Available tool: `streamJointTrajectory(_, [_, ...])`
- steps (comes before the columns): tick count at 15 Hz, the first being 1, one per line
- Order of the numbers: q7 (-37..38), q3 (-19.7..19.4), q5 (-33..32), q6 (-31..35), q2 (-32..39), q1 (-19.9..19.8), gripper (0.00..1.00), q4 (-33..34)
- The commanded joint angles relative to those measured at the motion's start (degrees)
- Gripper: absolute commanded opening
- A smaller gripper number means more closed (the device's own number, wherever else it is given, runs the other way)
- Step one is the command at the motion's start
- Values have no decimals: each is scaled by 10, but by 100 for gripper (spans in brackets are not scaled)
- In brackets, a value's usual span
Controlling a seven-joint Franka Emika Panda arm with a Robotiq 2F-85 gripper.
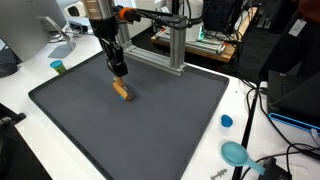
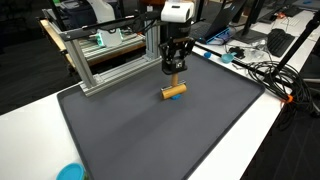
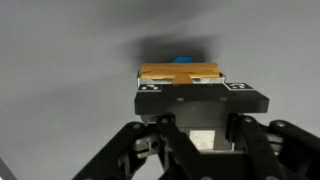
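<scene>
Wrist view shows the pincer (image 3: 188,84) clamped on the handle of a small wooden roller. Holding it well, I judge, means even pressure on its handle, since a round body can roll or swing between flat pads. The roller looks like smooth tan wood, cylindrical, with a separate blue lump beneath it. In an exterior view it sits at the dark, finely grained mat (image 2: 150,140), toward the far edge near the ribbed metal frame (image 2: 110,62). Whether it touches the mat I cannot tell. A white desk (image 2: 30,130) carries the mat.
</scene>
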Motion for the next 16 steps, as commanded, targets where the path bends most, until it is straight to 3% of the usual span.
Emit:
streamJointTrajectory(1, [-3,-12,1,-55,42,6,22,29])
streamJointTrajectory(16, [-36,-7,3,21,60,3,22,32])
